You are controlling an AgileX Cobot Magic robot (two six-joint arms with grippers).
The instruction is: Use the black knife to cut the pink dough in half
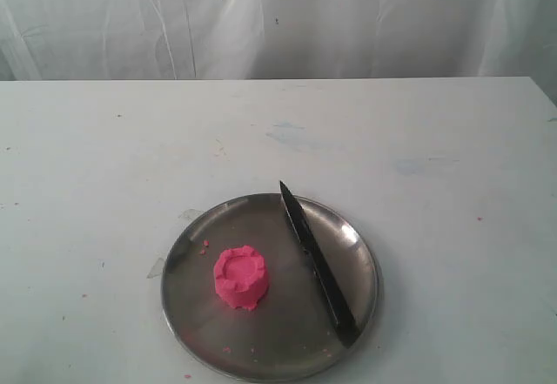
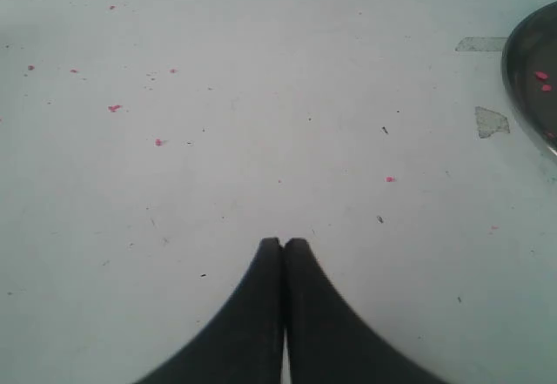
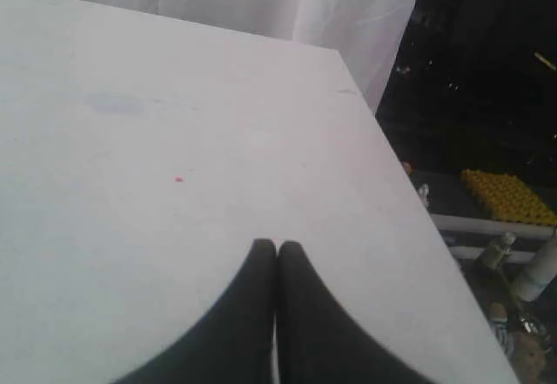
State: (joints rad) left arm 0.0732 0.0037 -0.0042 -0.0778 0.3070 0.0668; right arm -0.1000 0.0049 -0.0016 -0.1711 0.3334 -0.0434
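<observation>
The left jaws are pressed together, their two fingertips [image 2: 271,246] meeting along a thin seam with nothing between them. Both fingers are black, broad at the base and curving inward to narrow, rounded tips. The right jaws stand likewise: fingertips [image 3: 264,249] touching, closed on nothing. Each pair points forward and down at a slant, with the surface [image 2: 261,97] ahead of its tips. Only the wrist views show them.
</observation>
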